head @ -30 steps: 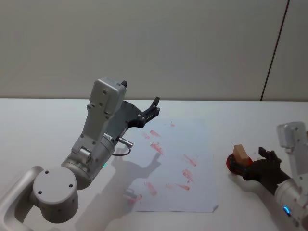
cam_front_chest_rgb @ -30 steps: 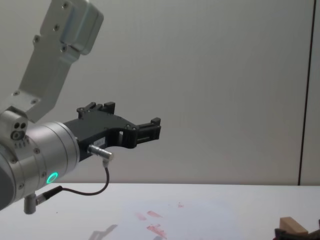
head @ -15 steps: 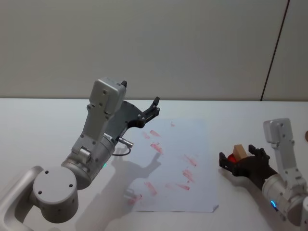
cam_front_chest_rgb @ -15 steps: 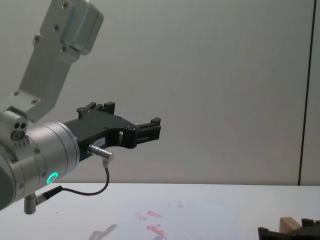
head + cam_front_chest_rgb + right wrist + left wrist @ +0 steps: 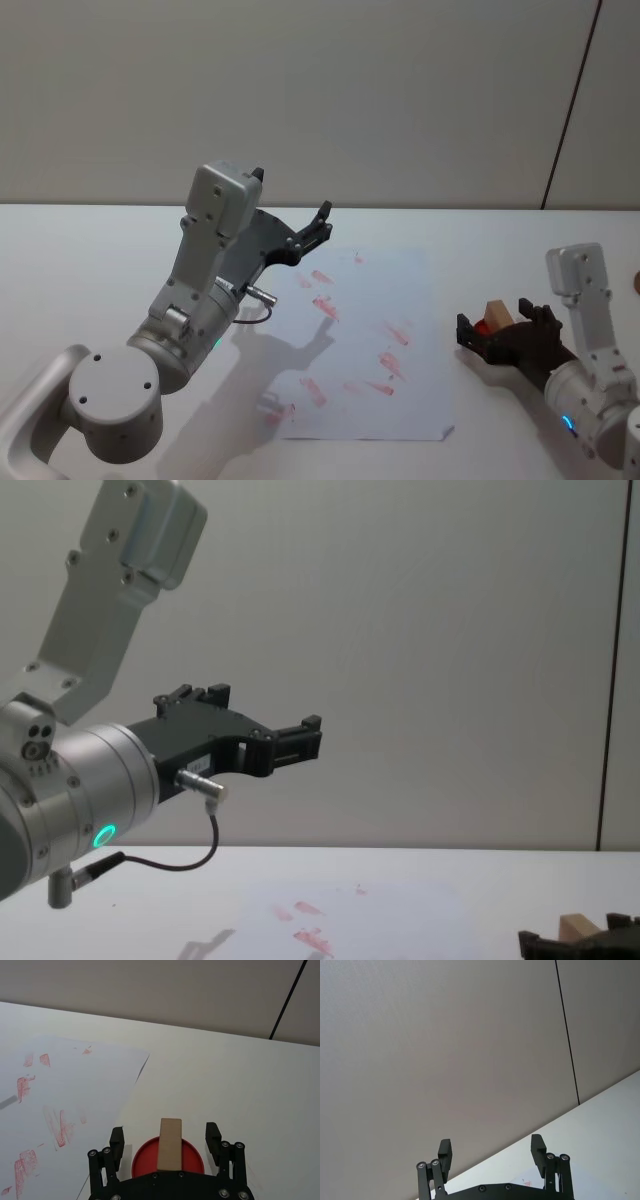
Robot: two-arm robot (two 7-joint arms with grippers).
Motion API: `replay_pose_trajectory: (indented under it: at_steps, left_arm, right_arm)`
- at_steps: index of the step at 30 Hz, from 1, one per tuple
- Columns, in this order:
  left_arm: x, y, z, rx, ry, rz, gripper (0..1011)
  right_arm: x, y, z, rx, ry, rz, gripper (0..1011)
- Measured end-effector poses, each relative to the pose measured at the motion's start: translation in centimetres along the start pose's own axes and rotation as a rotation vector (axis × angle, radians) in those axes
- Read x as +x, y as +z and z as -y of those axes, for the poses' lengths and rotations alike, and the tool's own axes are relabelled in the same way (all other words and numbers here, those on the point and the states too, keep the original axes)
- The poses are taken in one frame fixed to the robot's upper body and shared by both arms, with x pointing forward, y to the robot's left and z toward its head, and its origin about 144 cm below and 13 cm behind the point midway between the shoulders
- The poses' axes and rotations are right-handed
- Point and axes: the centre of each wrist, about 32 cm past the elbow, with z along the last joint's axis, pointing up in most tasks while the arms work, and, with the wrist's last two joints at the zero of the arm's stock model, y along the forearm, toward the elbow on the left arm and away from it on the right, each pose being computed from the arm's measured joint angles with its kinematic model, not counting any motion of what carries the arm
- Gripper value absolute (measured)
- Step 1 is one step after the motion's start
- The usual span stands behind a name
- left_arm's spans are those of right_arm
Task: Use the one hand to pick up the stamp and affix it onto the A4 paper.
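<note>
The stamp (image 5: 497, 314) is a pale wooden block standing upright on a round red base (image 5: 145, 1159), on the table just right of the A4 paper (image 5: 372, 300). My right gripper (image 5: 493, 320) is open low over the table. Its fingers (image 5: 116, 1141) flank the stamp (image 5: 169, 1143) on both sides with a gap to each. In the chest view the stamp (image 5: 576, 926) sits at the lower right inside that gripper (image 5: 572, 936). The paper (image 5: 75, 1085) carries several red-pink marks. My left gripper (image 5: 318, 225) is held open in the air above the paper's far left part.
The white table (image 5: 90, 250) runs back to a plain grey wall. The left arm (image 5: 205, 290) with its green ring (image 5: 103, 834) hangs over the table left of the paper and throws a shadow on the sheet's left half.
My right gripper has moved left towards the paper, so its open fingers now flank the stamp instead of sitting to its right. The stamp and the left arm have not moved.
</note>
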Motion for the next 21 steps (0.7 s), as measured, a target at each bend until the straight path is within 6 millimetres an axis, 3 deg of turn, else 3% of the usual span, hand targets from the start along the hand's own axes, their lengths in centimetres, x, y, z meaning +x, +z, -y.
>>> replay_pose_trajectory:
  at_steps: [21]
  left_arm:
    - [0.0,0.0,0.0,0.0,0.0,0.0,1002]
  right_arm:
    - [0.35,0.57,0.23,-0.019,0.004,0.026,1001]
